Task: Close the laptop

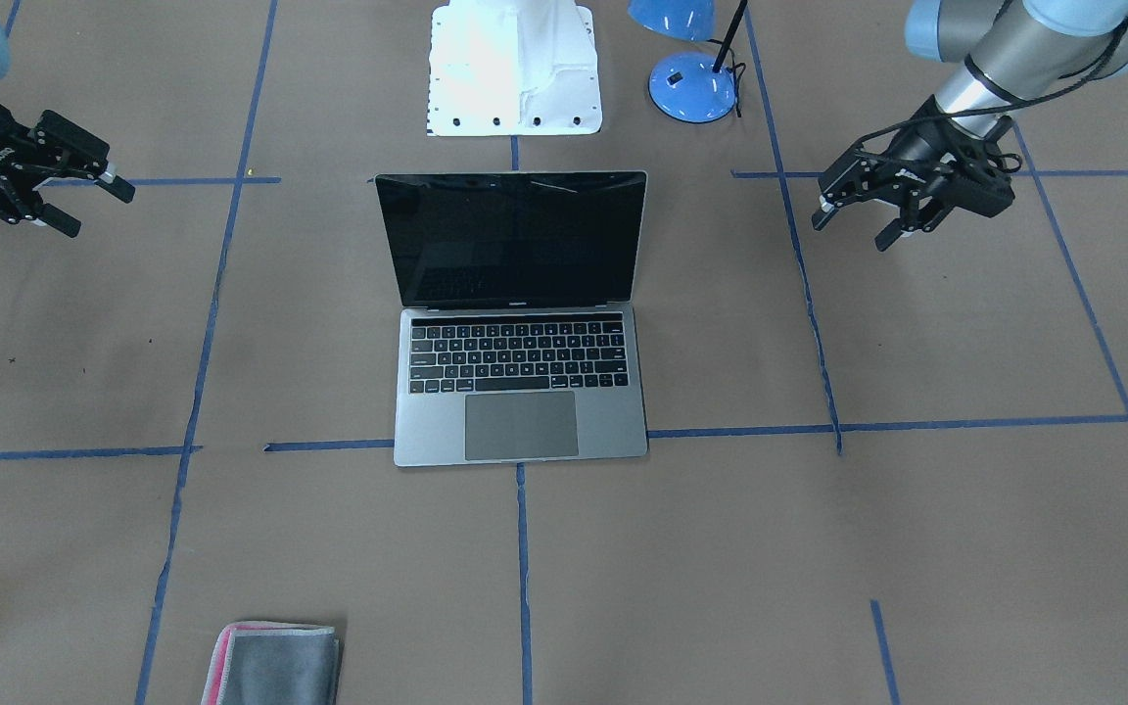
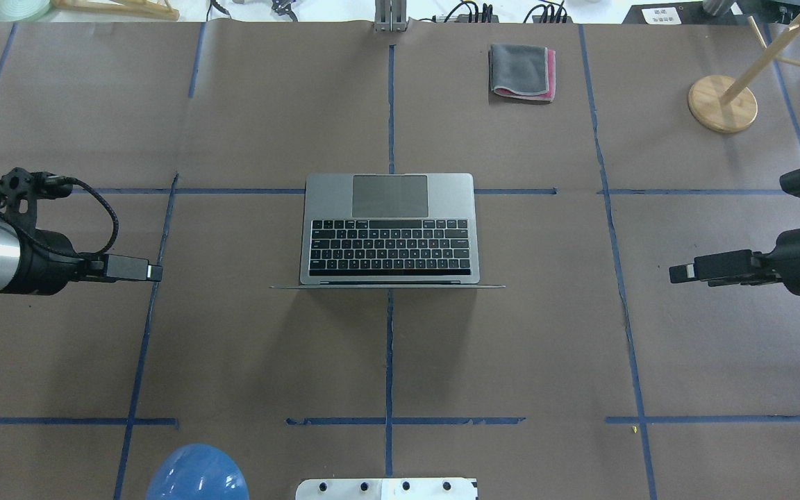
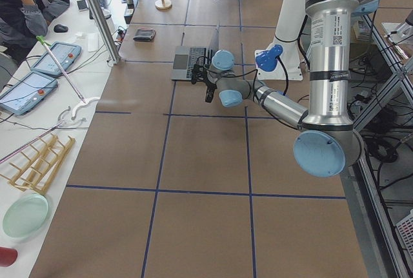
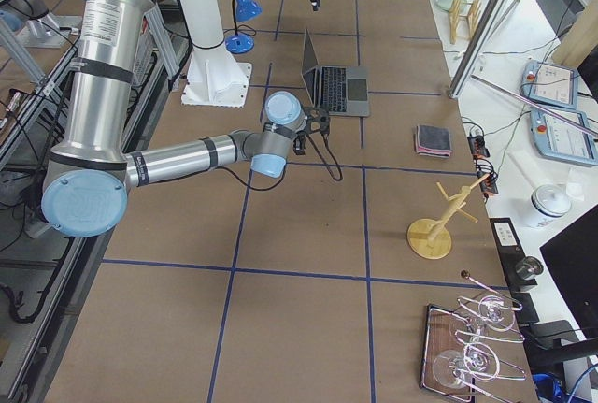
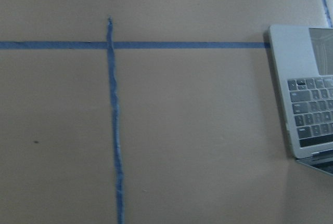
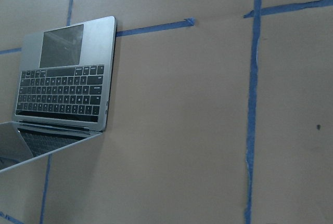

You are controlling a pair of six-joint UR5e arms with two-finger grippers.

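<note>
The laptop (image 1: pixel 520 382) stands open in the middle of the table, with its black screen upright and its keyboard and trackpad facing away from the robot. It also shows in the overhead view (image 2: pixel 389 229), at the right edge of the left wrist view (image 5: pixel 307 109) and at the left of the right wrist view (image 6: pixel 67 78). My left gripper (image 1: pixel 850 231) is open and empty, well off to one side of the laptop. My right gripper (image 1: pixel 102 211) is open and empty, well off to the other side. Neither touches the laptop.
A folded grey-and-pink cloth (image 2: pixel 521 71) lies at the far side of the table. A wooden stand (image 2: pixel 723 103) is at the far right. A blue desk lamp (image 1: pixel 691 83) and the white robot base (image 1: pixel 515 69) sit behind the screen.
</note>
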